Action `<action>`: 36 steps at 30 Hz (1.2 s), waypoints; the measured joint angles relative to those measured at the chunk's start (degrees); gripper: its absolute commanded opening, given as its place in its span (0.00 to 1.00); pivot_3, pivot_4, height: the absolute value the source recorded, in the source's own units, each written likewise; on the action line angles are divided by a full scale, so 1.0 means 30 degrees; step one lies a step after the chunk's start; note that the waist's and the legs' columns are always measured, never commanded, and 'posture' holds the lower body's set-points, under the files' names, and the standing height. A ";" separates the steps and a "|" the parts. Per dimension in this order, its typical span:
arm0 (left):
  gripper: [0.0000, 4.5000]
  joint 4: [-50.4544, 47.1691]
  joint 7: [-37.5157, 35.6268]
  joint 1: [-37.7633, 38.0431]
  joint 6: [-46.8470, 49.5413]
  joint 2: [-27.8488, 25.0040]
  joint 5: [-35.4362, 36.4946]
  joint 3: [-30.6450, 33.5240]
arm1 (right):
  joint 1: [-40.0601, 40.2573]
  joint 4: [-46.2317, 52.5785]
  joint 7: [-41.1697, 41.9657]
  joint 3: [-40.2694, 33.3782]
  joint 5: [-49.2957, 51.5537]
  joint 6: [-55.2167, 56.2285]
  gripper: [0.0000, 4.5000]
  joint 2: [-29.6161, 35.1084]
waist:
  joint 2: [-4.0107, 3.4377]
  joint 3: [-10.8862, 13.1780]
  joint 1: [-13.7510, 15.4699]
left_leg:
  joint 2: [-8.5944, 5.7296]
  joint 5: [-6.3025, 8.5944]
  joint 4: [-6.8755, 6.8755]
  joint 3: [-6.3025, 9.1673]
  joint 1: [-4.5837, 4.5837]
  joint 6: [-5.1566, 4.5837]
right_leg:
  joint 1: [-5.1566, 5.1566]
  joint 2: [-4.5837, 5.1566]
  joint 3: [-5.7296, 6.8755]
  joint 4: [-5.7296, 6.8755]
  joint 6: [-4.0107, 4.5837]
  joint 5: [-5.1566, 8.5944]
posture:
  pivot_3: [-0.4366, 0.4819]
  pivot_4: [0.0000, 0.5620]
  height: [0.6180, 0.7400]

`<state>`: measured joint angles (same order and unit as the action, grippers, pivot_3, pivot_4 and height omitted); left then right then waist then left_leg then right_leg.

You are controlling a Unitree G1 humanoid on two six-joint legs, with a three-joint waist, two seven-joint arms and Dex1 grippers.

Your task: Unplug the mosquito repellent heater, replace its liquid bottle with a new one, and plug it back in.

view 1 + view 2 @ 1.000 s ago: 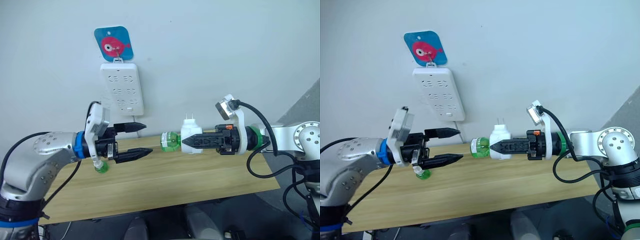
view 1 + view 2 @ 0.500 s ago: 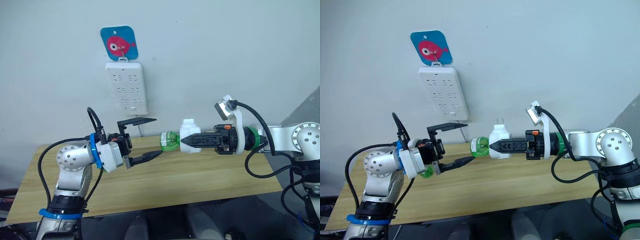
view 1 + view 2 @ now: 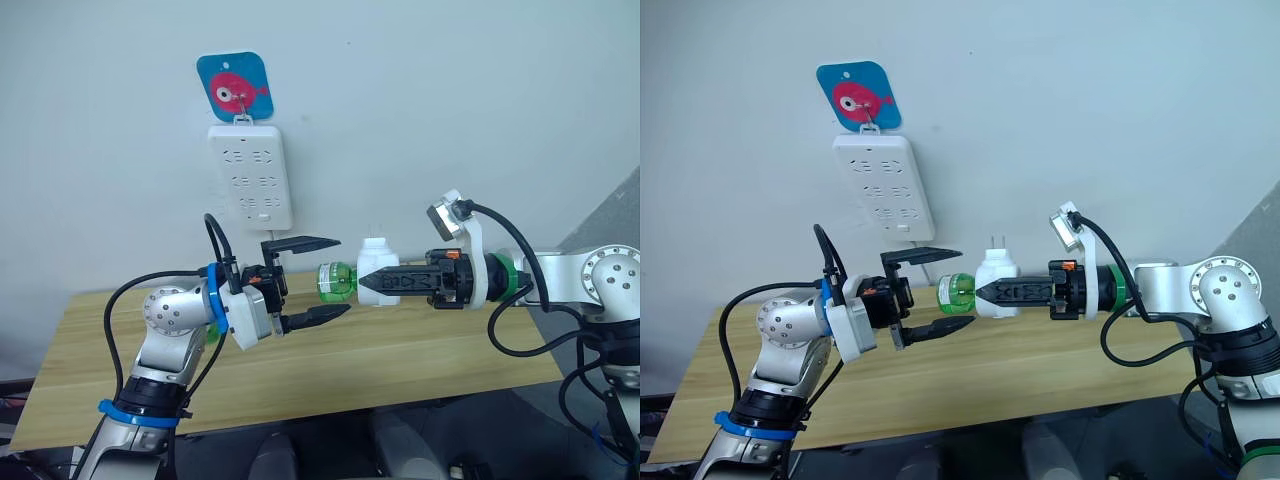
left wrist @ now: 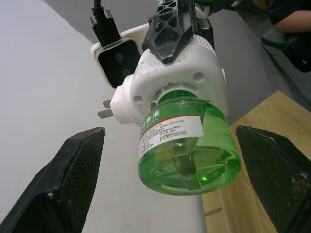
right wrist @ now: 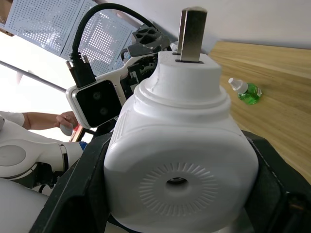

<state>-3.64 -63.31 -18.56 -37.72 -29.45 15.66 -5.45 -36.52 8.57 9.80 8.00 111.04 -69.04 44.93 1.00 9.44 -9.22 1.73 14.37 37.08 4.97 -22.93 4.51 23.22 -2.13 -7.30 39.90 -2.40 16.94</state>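
Left wrist view: your wide-open left tool (image 4: 170, 194) straddles the green bottle (image 4: 187, 150); close squarely, then unscrew while the right tool (image 3: 372, 284) clamps the heater (image 3: 374, 272).

Your left gripper (image 3: 322, 279) is closing in, fingers spread, toward the green bottle (image 3: 338, 281) at frame centre.

The green bottle (image 4: 187, 145) bears a white label, its print too small to read.
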 measured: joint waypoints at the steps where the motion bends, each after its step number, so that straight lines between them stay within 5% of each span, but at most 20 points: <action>1: 0.80 0.0000 0.0035 0.0001 0.0002 -0.0001 0.0001 -0.0140 | 0.0000 0.0000 -0.0005 0.0000 0.0000 0.0000 0.68 -0.0004 | 0.0000 0.0000 -0.0040 | 0.0000 0.0000 0.0000 0.0002 -0.0001 0.0000 | 0.0000 0.0000 0.0001 0.0000 0.0000 0.0000 | 0.29 0.21 1.00; 5: 0.51 0.0000 0.0076 0.0011 0.0029 -0.0049 0.0002 -0.0417 | 0.0000 0.0000 -0.0010 -0.0006 0.0001 0.0010 0.68 -0.0004 | 0.0000 0.0000 -0.0114 | 0.0000 0.0000 0.0003 0.0002 0.0004 -0.0001 | 0.0000 -0.0001 0.0001 0.0008 -0.0004 0.0002 | 0.29 0.22 1.00; 15: 0.50 -0.0664 0.0170 0.0167 0.1512 -0.0751 0.0702 -0.0657 | -0.0004 0.0000 -0.0103 0.0013 0.0000 0.0029 0.68 -0.0133 | -0.0001 0.0000 -0.0152 | 0.0000 -0.0001 0.0000 0.0003 0.0004 -0.0001 | -0.0001 -0.0001 0.0000 0.0007 -0.0012 0.0008 | 0.29 0.23 1.00; 19: 0.50 -0.3777 0.0260 0.0128 0.9820 -0.3581 0.4224 -0.1200 | -0.0003 0.0032 -0.0148 0.0207 -0.0008 -0.0033 0.68 -0.0158 | 0.0000 0.0003 -0.0185 | 0.0006 -0.0001 0.0000 0.0035 0.0001 -0.0001 | -0.0001 -0.0008 0.0019 0.0021 -0.0082 0.0052 | 0.30 0.23 1.00; 21: 0.50 -0.5406 0.1379 -0.1214 1.7556 -0.5691 0.8545 -0.1248 | -0.0036 0.0016 -0.0154 0.0184 -0.0019 0.0145 0.68 -0.0151 | 0.0002 0.0011 -0.0197 | 0.0004 -0.0001 0.0008 0.0074 -0.0005 -0.0002 | -0.0003 -0.0014 0.0050 0.0027 -0.0088 0.0056 | 0.31 0.23 1.00; 26: 0.50 -0.4894 0.2685 -0.3934 2.8603 -0.7953 1.5822 -0.0440 | -0.0058 0.0044 0.0013 0.0175 -0.0044 0.0019 0.68 0.0104 | -0.0007 0.0017 -0.0175 | -0.0002 -0.0001 -0.0009 0.0080 0.0001 -0.0002 | -0.0007 -0.0019 0.0069 0.0013 -0.0083 0.0063 | 0.31 0.24 1.00; 30: 0.50 -0.2848 0.4582 -0.4985 3.3630 -0.8039 1.9368 0.0530 | -0.0046 0.0099 0.0436 -0.0058 -0.0057 -0.0079 0.68 0.0355 | -0.0010 0.0021 -0.0198 | 0.0008 0.0000 -0.0020 0.0090 0.0003 -0.0002 | 0.0003 -0.0028 0.0078 0.0011 -0.0067 0.0073 | 0.30 0.24 1.00; 36: 0.50 -0.2181 0.5689 -0.5287 3.5864 -0.7504 2.0434 0.1326 | -0.0015 0.0856 0.1169 -0.0058 -0.0127 -0.0319 0.68 0.0453 | -0.0013 0.0022 -0.0123 | 0.0006 0.0001 -0.0024 0.0091 -0.0002 0.0000 | 0.0005 -0.0026 0.0075 0.0007 -0.0064 0.0073 | 0.30 0.24 1.00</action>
<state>-10.19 -46.25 -34.43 69.87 -51.96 76.96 -1.47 -36.56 11.13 13.31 7.82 110.66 -70.00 46.29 0.96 9.50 -9.59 1.75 14.37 37.01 5.25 -22.93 4.51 23.23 -2.21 -7.08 39.92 -2.60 17.16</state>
